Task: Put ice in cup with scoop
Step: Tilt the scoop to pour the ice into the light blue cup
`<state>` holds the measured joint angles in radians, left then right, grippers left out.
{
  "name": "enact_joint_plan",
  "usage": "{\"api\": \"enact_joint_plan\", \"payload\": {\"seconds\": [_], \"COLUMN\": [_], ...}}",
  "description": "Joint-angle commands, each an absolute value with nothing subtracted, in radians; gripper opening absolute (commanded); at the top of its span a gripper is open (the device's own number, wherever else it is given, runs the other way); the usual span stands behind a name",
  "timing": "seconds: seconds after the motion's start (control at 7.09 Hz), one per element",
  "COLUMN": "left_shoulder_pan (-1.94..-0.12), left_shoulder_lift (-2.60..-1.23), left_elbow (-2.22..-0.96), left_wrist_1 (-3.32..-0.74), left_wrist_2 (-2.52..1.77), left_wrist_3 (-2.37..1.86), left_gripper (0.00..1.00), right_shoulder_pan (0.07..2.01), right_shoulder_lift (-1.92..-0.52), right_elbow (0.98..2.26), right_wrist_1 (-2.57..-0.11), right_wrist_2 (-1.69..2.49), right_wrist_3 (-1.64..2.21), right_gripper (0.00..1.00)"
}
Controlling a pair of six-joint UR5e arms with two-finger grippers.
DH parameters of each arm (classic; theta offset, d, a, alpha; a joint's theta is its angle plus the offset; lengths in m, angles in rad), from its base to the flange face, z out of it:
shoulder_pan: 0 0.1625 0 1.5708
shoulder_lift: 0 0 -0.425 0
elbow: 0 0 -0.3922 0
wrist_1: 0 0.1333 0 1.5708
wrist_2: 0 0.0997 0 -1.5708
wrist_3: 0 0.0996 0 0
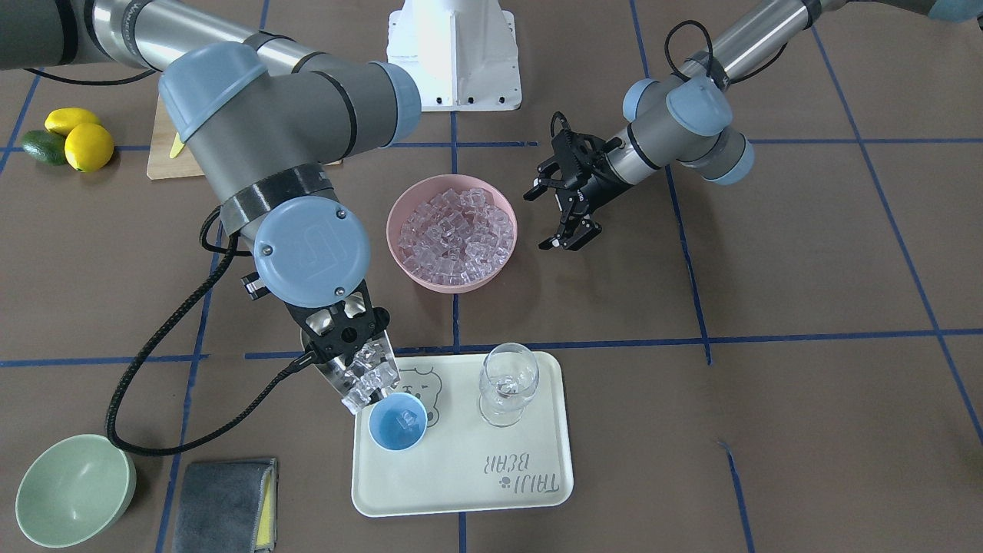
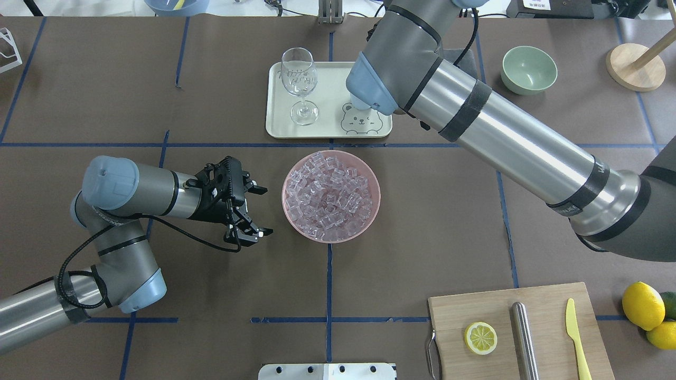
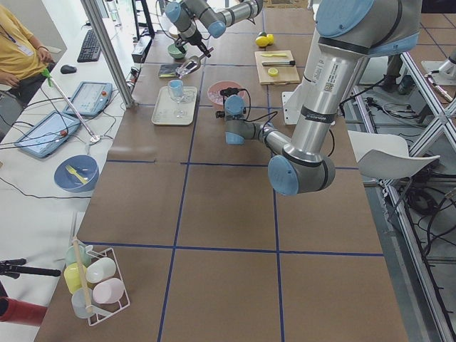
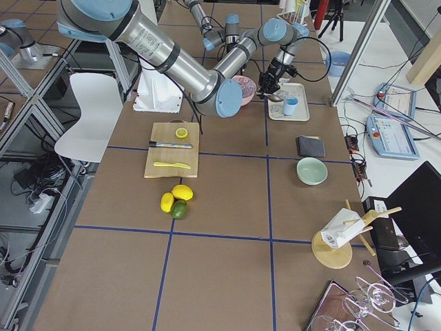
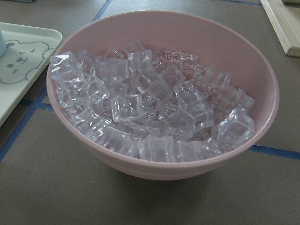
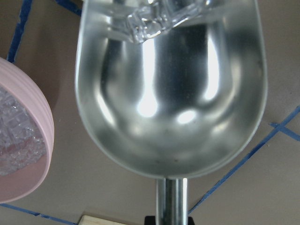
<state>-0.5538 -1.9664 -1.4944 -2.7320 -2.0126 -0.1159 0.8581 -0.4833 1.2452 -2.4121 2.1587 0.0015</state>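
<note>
My right gripper is shut on the handle of the steel scoop, which is tilted down over the light-blue cup on the cream tray. Several ice cubes lie at the scoop's front lip, and one cube sits in the cup. In the right wrist view the scoop's trough is mostly bare, with ice at its far end. The pink bowl is full of ice. My left gripper is open and empty, just beside the bowl.
A clear wine glass stands on the tray beside the cup. A pale-green bowl and a grey cloth lie near the tray. A cutting board holds a lemon slice, a steel cylinder and a yellow knife; lemons lie beside it.
</note>
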Motion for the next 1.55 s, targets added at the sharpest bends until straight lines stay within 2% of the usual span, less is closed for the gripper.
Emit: {"api": "enact_joint_plan", "payload": {"seconds": [0.0,1.13,1.41], "left_shoulder_pan": [-0.554,-0.554,-0.563], "left_shoulder_lift": [-1.965,-1.964,-1.962], "left_elbow": [-1.499,-1.5,-1.503], "left_wrist_1": [-2.734,-2.734,-2.732], "left_wrist_2": [-2.013,-2.013,-2.017], "left_wrist_3": [-0.117,-0.117,-0.118], "left_gripper": [1.0,1.0,1.0], "right_shoulder_pan": [0.859,0.859,0.861], "right_shoulder_lift": [-0.463,-0.459,-0.556], "right_elbow": [1.235,1.236,1.39], "right_wrist_1": [-2.457,-2.467,-2.456], "right_wrist_2": [2.146,2.117,2.125], "right_wrist_3": [-0.017,-0.08,-0.007], "right_gripper": [0.0,0.0,0.0]}}
